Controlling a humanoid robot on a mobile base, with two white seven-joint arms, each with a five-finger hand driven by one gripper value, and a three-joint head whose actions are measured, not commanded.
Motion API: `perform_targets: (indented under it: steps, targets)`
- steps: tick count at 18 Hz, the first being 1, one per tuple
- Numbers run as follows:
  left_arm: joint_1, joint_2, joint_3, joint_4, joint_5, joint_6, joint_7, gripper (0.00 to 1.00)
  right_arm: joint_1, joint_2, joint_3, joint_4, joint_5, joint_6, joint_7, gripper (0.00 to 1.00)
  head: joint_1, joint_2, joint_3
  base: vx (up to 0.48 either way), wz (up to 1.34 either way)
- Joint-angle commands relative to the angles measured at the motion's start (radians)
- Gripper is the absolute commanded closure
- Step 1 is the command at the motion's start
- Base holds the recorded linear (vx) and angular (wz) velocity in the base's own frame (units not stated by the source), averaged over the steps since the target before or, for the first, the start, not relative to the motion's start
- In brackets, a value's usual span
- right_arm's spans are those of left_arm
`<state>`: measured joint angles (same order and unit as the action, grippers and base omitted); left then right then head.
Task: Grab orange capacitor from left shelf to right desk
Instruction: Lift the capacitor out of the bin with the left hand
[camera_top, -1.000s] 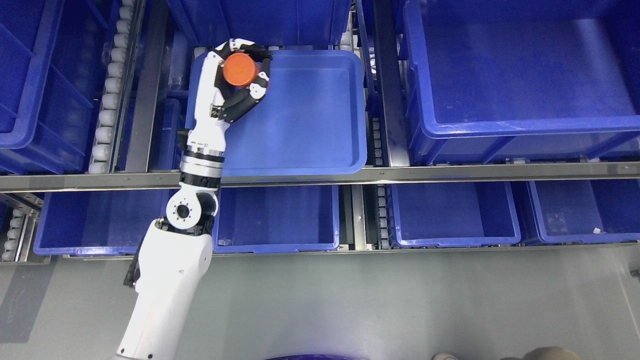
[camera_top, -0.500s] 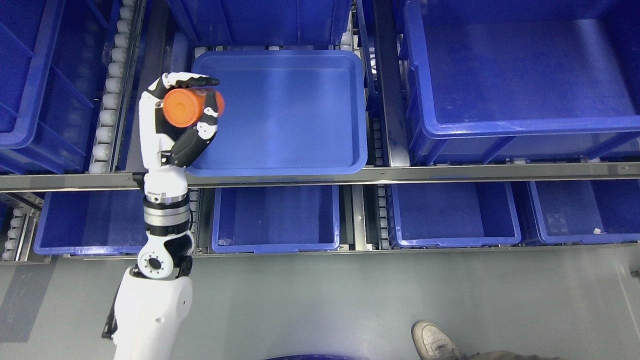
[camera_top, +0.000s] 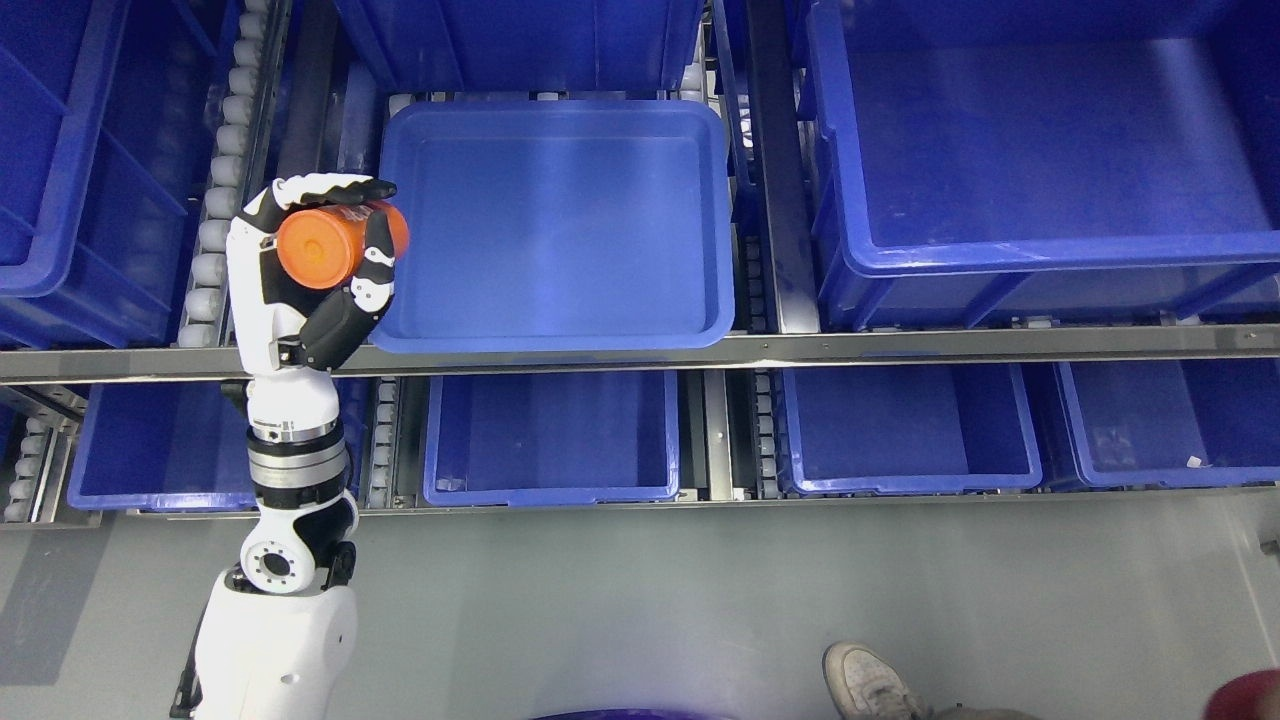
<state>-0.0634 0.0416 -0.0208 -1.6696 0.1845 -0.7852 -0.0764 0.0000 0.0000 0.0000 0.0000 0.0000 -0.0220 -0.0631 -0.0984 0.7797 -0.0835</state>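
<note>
I see the left robot hand (camera_top: 315, 265) clamped around the orange capacitor (camera_top: 335, 244), fingers (camera_top: 378, 262) curled over its side, one flat end facing me; it is held just left of the blue tray (camera_top: 560, 335) on the shelf, above the metal rail (camera_top: 900, 347); blue bins (camera_top: 900, 485) sit on the near, lower level; a person's shoe (camera_top: 865, 682) shows on the floor at near right.

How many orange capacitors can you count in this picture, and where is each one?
1. The orange capacitor is gripped in the left hand, to the left of the shallow blue tray on the shelf. None shows in the other bins, though parts of these are out of view.
</note>
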Motion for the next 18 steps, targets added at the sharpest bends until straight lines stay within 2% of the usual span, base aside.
perform_targets:
  steps: [1,18]
  targets:
    - [0.025,0.017,0.047,-0.050,0.001,0.000,0.000,0.98,0.020,-0.017,-0.017,-0.017,0.003,0.001,0.000,0.00,0.0000,0.000,0.000,0.000,0.00]
    - [0.025,0.018,0.048,-0.050,0.001,0.000,0.000,0.98,0.020,-0.017,-0.017,-0.017,0.003,0.001,0.000,0.00,0.0000,0.000,0.000,-0.034,0.05]
